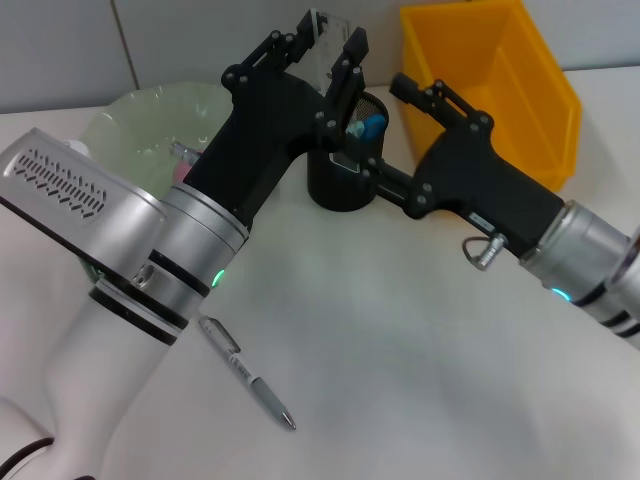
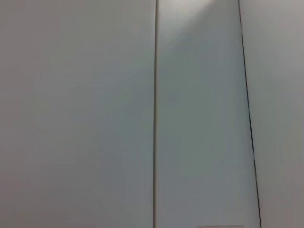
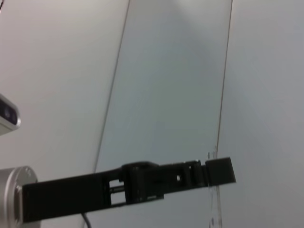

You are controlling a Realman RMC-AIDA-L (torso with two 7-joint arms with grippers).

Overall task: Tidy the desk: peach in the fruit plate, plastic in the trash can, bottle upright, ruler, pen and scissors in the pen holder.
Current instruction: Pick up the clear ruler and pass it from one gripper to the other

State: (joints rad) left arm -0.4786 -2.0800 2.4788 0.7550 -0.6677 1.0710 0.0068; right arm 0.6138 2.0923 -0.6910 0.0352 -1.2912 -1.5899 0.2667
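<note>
Room for moving was plentiful on the near side of the desk (image 1: 420, 380), where I saw bare white surface around the pen (image 1: 245, 372), which lay flat nearer to me than the left arm's wrist and far from either set of fingers. Things were tighter at the far edge: the pen holder (image 1: 345, 170), the yellow bin (image 1: 500, 85) just beside it toward the right arm, and the green fruit plate (image 1: 150, 120) on the other side all crowded against the wall.

My left gripper (image 1: 325, 45) hung above the pen holder's mouth with its fingers (image 1: 350, 50) clamped on the clear ruler (image 1: 326, 40). I saw the ruler standing upright between the pads, its top poking out past the fingertips; how far its lower end reached into the cup was hidden by the gripper body. Something blue (image 1: 372, 124) sat inside the cup just below those fingers.

My right gripper (image 1: 350, 165) reached in from the bin side, its tip toward the pen holder, high above the desk. Its fingers were spread fully open.

The right wrist camera caught only the wall panels, the left gripper's finger (image 3: 180, 178) in profile and the ruler's thin clear edge (image 3: 216, 190) beside it. The left wrist camera showed plain wall and little else. A pink shape (image 1: 182, 170) peeked from the fruit plate behind the left arm.
</note>
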